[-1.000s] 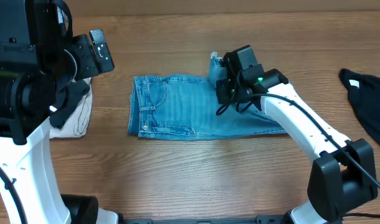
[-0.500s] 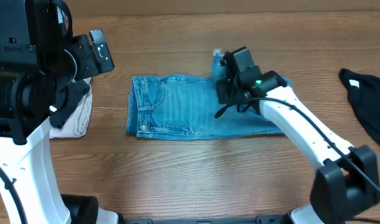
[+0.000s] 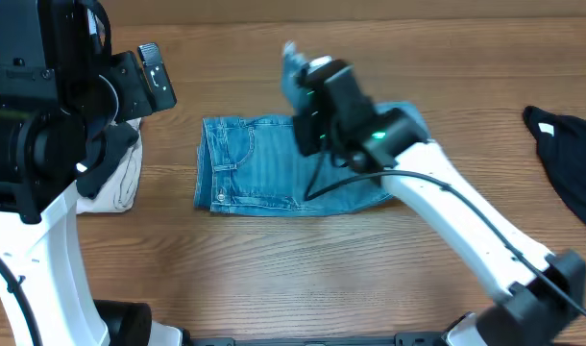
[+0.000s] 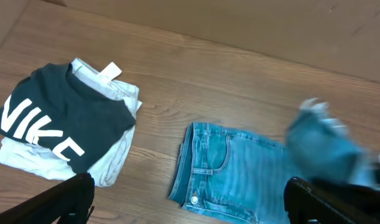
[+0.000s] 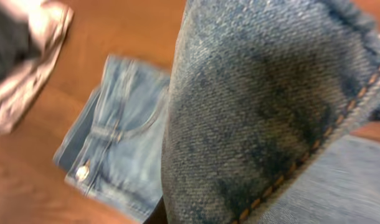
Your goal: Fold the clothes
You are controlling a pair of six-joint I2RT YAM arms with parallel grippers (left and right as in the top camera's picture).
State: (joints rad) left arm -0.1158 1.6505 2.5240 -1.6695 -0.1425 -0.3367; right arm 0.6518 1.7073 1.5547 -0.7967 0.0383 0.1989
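Two arms at tabletop (image 3: 303, 279). Jeans (image 3: 259, 168) lie mid-tabletop, long axis left-right, waistband toward left arm. Folded NIKE top (image 4: 59, 130) just beyond waistband. Right claw (image 3: 295, 67) clamped on frayed leg end, raised above jeans; waistband lies leftward, likely fold direction. Left claw (image 4: 190, 208) spread wide, empty.

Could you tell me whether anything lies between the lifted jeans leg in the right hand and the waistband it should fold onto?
Nothing visible does. The right hand holds the leg end above the jeans; the denim up to the waistband lies bare. The NIKE top lies apart on the table beyond it.
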